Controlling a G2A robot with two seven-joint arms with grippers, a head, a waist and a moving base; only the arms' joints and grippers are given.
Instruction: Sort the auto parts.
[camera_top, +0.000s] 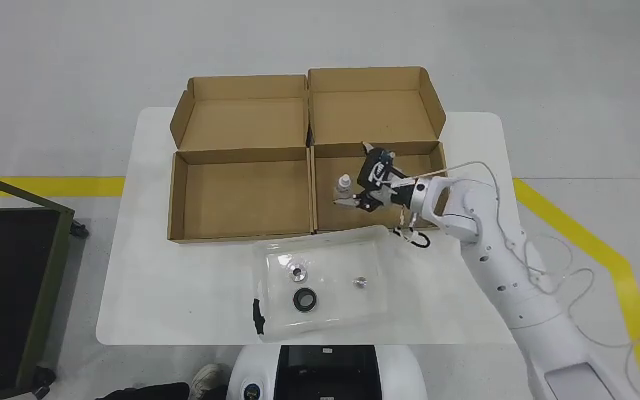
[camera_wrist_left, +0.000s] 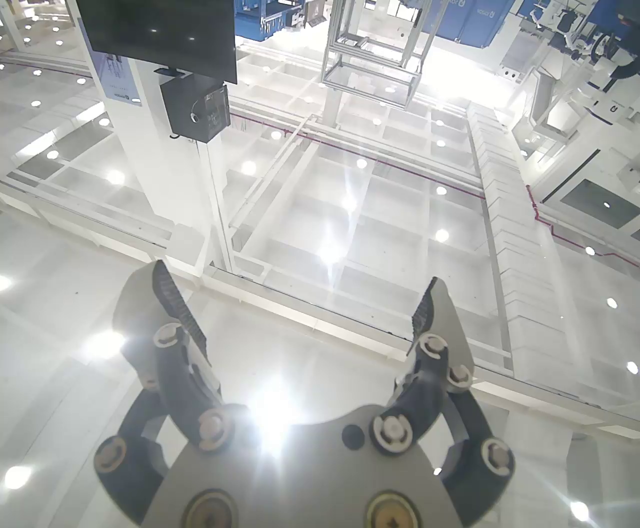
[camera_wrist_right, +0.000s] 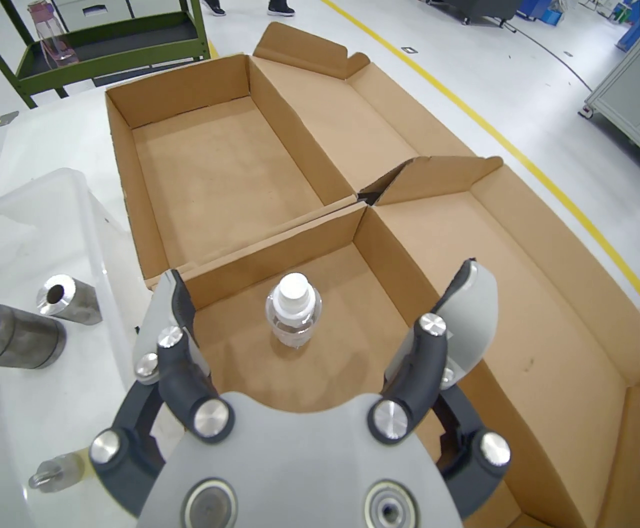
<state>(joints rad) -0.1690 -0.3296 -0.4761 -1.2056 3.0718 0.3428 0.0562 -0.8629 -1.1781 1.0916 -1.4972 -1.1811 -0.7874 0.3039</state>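
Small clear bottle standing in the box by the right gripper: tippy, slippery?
Bottle stands upright on a narrow base: likely tips if nudged near the white cap. Smooth clear plastic may slip in the open right gripper. Round body would probably roll once down.

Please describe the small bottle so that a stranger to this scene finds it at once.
On the white table, two open cardboard boxes stand behind a clear tray. The small bottle stands upright in the robot's right-hand box, near the wall facing the other box. It alone is clear with a white cap; the tray's parts are metal.
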